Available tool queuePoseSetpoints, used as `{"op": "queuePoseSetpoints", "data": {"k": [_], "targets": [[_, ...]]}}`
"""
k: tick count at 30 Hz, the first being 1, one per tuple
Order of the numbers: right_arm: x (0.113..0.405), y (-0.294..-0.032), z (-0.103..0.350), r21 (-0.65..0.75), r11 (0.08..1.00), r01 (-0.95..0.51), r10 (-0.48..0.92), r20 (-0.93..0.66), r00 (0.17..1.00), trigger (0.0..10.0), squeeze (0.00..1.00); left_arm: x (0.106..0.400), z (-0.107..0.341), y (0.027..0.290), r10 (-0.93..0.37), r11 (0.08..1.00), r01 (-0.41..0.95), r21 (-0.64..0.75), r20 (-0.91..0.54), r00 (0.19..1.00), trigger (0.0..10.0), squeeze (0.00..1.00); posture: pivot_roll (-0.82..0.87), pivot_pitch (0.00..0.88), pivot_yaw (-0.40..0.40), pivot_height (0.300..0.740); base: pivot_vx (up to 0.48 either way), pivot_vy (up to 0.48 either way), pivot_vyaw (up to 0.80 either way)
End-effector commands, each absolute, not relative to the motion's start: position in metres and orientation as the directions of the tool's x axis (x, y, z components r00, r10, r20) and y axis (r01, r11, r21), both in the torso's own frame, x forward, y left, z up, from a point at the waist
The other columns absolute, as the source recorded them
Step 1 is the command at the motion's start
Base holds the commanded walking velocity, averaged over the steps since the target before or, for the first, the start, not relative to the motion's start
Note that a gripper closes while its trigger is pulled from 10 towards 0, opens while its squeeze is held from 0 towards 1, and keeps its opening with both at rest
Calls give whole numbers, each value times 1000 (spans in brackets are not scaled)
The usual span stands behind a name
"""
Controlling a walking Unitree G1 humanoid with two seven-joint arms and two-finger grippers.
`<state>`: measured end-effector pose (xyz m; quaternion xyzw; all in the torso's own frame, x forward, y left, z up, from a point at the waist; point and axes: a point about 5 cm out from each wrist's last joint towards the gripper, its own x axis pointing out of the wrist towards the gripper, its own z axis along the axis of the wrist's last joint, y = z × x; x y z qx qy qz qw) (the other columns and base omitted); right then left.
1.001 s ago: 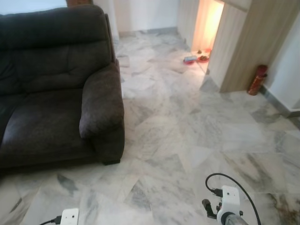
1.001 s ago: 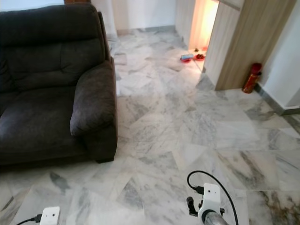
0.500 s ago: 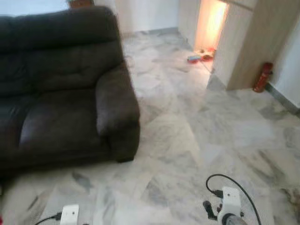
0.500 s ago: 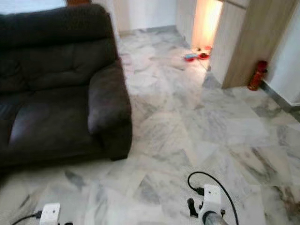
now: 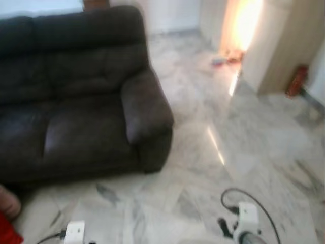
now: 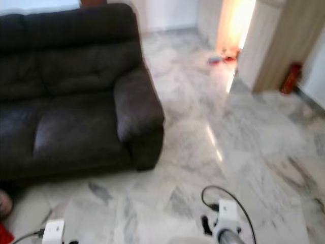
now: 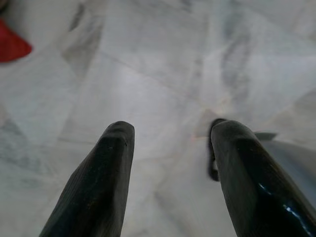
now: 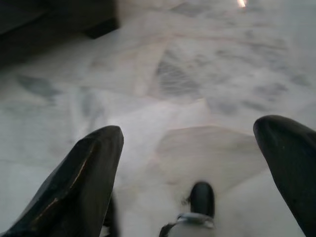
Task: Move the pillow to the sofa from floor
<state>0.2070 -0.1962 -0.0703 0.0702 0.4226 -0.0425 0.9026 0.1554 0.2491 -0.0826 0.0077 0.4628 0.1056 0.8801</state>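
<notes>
Dark brown two-seat fabric sofa [image 5: 76, 96]: far left of the scene, seat cushions bare. It now sits further right in the head views than a second ago, and the blur says the camera has swung left; the sofa itself has not moved.

Red and pale shape [image 5: 7, 216]: newly in view at the near left edge, on the floor just in front of the sofa. Cut off by the frame; it may be the pillow, but that cannot be confirmed. A red corner [image 7: 12, 47] also shows on the floor in the left wrist view.

Grey-veined white marble floor [image 5: 203, 168]: open between robot and sofa, nothing in the way.

Left tool [image 7: 170, 168]: hangs low over the marble, black fingers apart, nothing between them.

Right tool [image 8: 190, 163]: hangs low over the floor, fingers wide apart, holding nothing.

Judgement: the task is at the search stage; the leftward turn is bringing the likely target into view, and nothing is grasped yet.

Surroundings: pale wood-panelled partition [image 5: 284, 46] far right with a lit opening, a red cylinder [image 5: 296, 81] at its base, and small red and blue items [image 5: 226, 58] on the far floor. All well apart from the sofa.
</notes>
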Motion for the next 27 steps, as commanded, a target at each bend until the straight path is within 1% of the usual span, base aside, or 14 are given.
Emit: {"op": "queuePoseSetpoints", "data": {"k": [1,27], "targets": [[204,-204,-71,71,987,144,-36,-776,630,10000,0,156,-83,249,191,978,-179,109,-815,547,10000,0,-58,0,61,740,0,401,0],[202,-201,-72,80,988,131,-19,-780,625,10000,0,154,-83,250,183,981,-157,115,-820,543,10000,0,-62,0,59,740,0,402,0]]}}
